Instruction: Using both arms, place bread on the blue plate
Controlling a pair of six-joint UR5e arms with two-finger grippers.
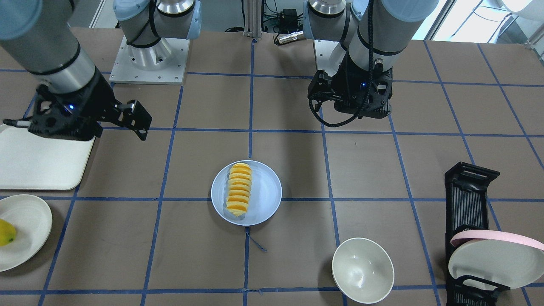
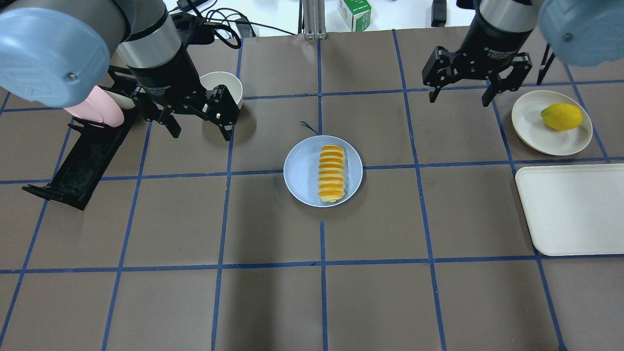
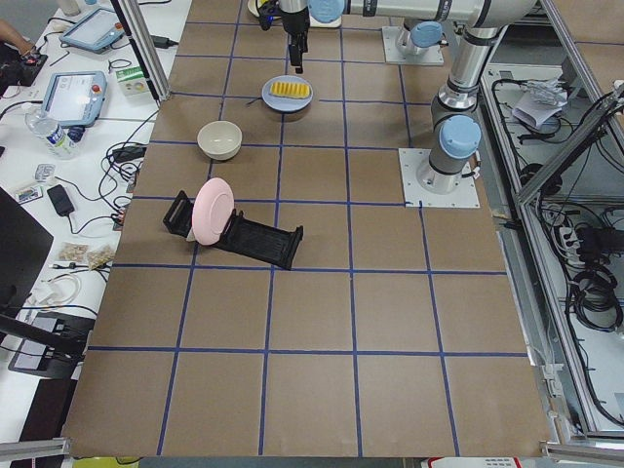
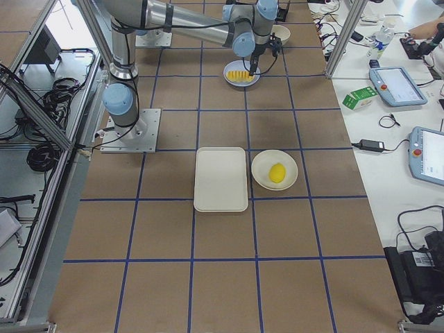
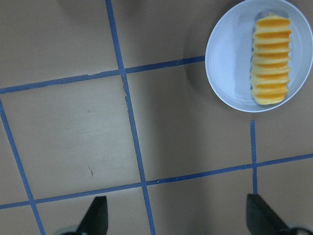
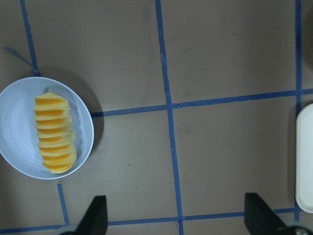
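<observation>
Bread (image 2: 331,174), one loaf, lies on one blue plate (image 2: 302,170) (left gripper (image 2: 201,134), right gripper (image 2: 458,100): both agape).

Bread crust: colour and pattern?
The bread has orange-yellow ridges striped crosswise, with pale cream between and along the sides; clearest in the left wrist view.

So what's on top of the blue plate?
Just the bread, lying flat on the blue plate, a bit off to one side. The rest of the plate is bare. The patch right under the bread is covered, so I can't see it.
</observation>
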